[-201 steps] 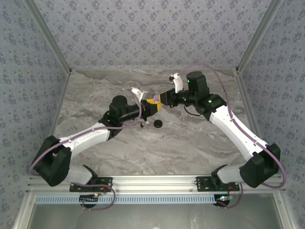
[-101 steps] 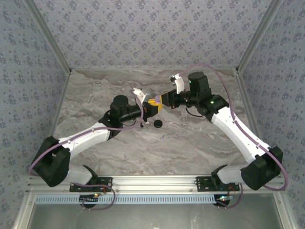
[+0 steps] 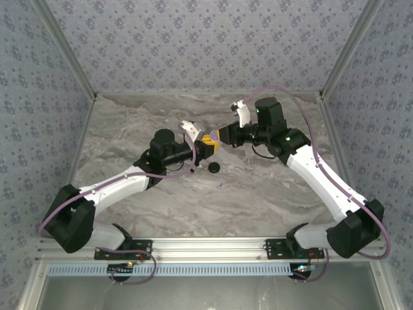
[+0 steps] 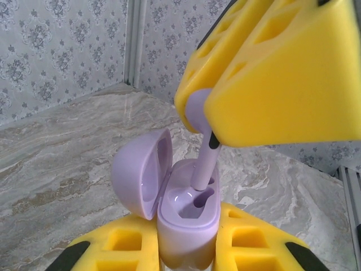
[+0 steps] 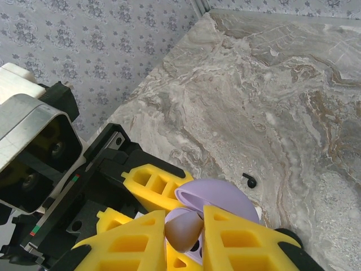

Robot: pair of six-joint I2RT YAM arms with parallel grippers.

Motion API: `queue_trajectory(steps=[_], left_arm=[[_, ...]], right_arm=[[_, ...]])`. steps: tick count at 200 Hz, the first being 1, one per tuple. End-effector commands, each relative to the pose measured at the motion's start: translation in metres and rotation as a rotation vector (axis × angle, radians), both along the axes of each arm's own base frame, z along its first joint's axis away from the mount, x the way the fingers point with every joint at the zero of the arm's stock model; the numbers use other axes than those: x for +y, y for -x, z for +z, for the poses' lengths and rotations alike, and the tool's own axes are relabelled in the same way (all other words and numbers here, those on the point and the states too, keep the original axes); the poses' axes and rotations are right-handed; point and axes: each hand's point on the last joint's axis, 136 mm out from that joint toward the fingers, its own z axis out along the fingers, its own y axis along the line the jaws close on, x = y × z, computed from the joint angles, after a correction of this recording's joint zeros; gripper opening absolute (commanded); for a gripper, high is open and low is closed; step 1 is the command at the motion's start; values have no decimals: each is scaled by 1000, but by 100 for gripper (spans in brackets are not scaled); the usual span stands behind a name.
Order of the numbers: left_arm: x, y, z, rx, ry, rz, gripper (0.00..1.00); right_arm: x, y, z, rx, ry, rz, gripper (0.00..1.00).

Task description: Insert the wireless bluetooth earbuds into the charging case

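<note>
On the marbled table [image 3: 258,194], a black round disc [image 3: 213,167] lies just in front of the spot where the two arms meet. A tiny hooked black piece [image 5: 250,180] rests on the marble close by, touching nothing; we cannot tell what it is.

Above them, the left gripper [image 4: 189,240] has its yellow fingers clamped on the lilac charging case [image 4: 186,223], which stands upright with its lid [image 4: 138,175] swung open to one side.

The right gripper [image 5: 184,226] comes in from the far side, pinching a lilac earbud [image 4: 203,164] by its head. The stem points down into a well of the case.

Behind all this stands the patterned wall [image 3: 206,45].
</note>
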Motion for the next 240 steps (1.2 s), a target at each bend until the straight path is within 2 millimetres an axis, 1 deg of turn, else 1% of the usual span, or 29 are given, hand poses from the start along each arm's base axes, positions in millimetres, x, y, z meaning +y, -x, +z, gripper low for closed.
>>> queue_trajectory(steps=[1, 29, 60, 87, 102, 120, 240], left_arm=[[0, 1, 31, -86, 29, 2, 17], [2, 0, 30, -105, 18, 12, 16], [3, 4, 28, -200, 21, 7, 15], [3, 3, 24, -207, 4, 7, 15], [3, 2, 27, -218, 11, 13, 15], [3, 1, 25, -214, 6, 19, 14], [2, 6, 37, -220, 52, -6, 15]], right_arm=[[-4, 4, 15, -42, -3, -2, 21], [-5, 4, 14, -41, -3, -7, 21], [-6, 4, 17, -49, -9, -12, 21], [-7, 4, 17, -49, -10, -14, 21], [-7, 4, 17, -49, -11, -14, 21], [-7, 4, 18, -51, -11, -13, 21], [-8, -1, 8, -35, -4, -22, 22]])
